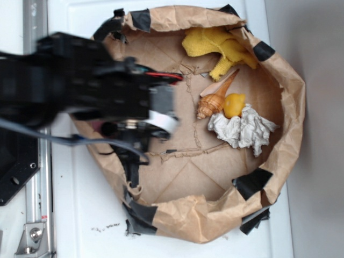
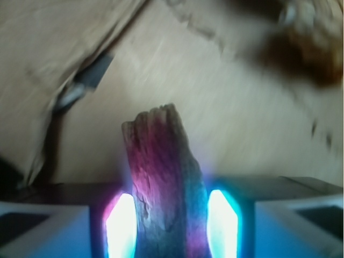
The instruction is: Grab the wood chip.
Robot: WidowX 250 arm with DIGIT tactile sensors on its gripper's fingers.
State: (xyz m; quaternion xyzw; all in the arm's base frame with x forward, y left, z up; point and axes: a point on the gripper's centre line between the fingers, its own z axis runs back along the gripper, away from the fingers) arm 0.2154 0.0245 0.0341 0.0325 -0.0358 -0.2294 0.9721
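Observation:
The wood chip (image 2: 161, 161), a rough dark sliver with streaked grain, stands upright between the two glowing pads (image 2: 120, 228) in the wrist view. Both pads press against its sides, so my gripper (image 2: 171, 228) is shut on it. Its upper end sticks out above the brown paper floor, which is blurred by motion. In the exterior view the black arm reaches in from the left, and my gripper (image 1: 133, 171) is over the left part of the paper-lined basin. The chip itself cannot be made out there.
A brown paper wall (image 1: 293, 107) patched with black tape rings the area. Inside at the right lie a yellow cloth (image 1: 217, 47), a tan spiral seashell (image 1: 214, 98), a small yellow object (image 1: 234, 105) and crumpled white paper (image 1: 243, 128). A metal rail (image 1: 35, 177) runs along the left.

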